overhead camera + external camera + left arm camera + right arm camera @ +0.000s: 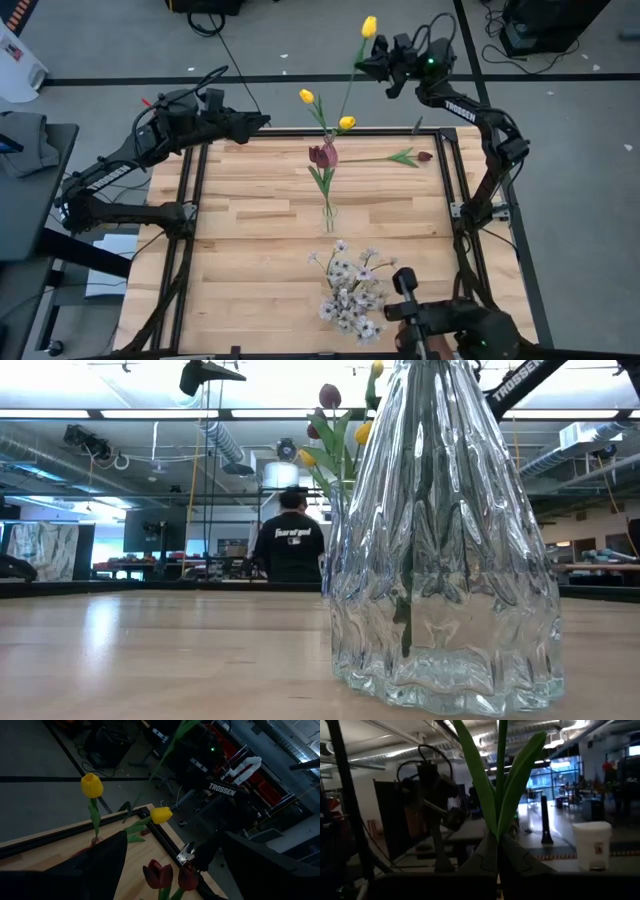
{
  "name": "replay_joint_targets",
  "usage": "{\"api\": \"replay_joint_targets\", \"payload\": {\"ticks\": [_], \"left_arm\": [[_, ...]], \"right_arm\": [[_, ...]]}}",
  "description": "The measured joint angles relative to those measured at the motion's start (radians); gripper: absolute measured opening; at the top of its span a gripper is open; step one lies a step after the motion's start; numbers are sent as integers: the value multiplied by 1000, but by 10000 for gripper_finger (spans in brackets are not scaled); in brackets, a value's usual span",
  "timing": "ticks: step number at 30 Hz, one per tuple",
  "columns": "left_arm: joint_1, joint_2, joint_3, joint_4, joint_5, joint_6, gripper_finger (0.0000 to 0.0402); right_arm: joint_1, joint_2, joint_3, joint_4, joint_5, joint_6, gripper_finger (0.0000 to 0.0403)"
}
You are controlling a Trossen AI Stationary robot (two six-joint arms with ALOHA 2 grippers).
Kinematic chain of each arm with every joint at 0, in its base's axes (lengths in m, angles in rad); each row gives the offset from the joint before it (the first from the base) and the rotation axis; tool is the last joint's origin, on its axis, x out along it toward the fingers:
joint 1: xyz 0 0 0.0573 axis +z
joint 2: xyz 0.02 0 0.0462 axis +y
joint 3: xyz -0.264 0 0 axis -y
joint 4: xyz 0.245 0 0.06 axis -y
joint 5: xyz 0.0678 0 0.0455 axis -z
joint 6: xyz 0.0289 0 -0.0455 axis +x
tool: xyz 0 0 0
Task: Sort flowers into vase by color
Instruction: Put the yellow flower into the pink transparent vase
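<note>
My right gripper (366,68) is beyond the table's far edge, shut on a yellow tulip (369,27). Two more yellow tulips (306,96) stand in a glass vase (328,134) at the far edge. Dark red tulips (323,155) stand in a second vase (327,212) at mid table. White blossoms (350,290) fill the big glass vase (440,550) near the near edge. One dark red tulip (424,156) lies flat on the table. My left gripper (262,121) hangs open, high over the far edge, left of the yellow tulips (92,785). My right gripper pinches the yellow tulip's green stem (499,822) between its two fingers, below the leaves. The fingers come about level from the table's right and lie across the stem. The tulip is lifted and tilted, head far and up, lower stem (345,105) slanting toward the yellow-tulip vase.
Black frame rails (190,200) run along the table's left and right sides. A black arm with a handle sits at the near edge beside the white blossoms. A person (292,545) stands in the room behind the table. Bare wood (240,230) lies on the table's left half.
</note>
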Motion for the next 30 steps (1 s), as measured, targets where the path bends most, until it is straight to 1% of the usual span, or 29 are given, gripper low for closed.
{"api": "replay_joint_targets", "payload": {"ticks": [6,10,16,18,20,24,27,30], "left_arm": [[0,0,0,0,0,0,317],[0,1,0,0,0,0,306],[0,15,0,1,1,-1,288],[0,19,0,1,9,-2,284],[0,21,0,-4,10,0,283],[0,25,0,2,12,1,282],[0,29,0,-2,12,1,282],[0,36,0,1,13,1,282]], "right_arm": [[-42,2,-1,-7,-64,-41,7],[-65,2,-7,-6,-74,-71,7],[-57,2,-101,29,-67,-86,7],[-49,3,-138,94,-73,-58,7],[-44,3,-169,210,-69,-2,7],[-49,3,-232,432,-16,111,7],[-53,3,-280,514,7,143,7],[-51,3,-324,552,16,136,7]]}}
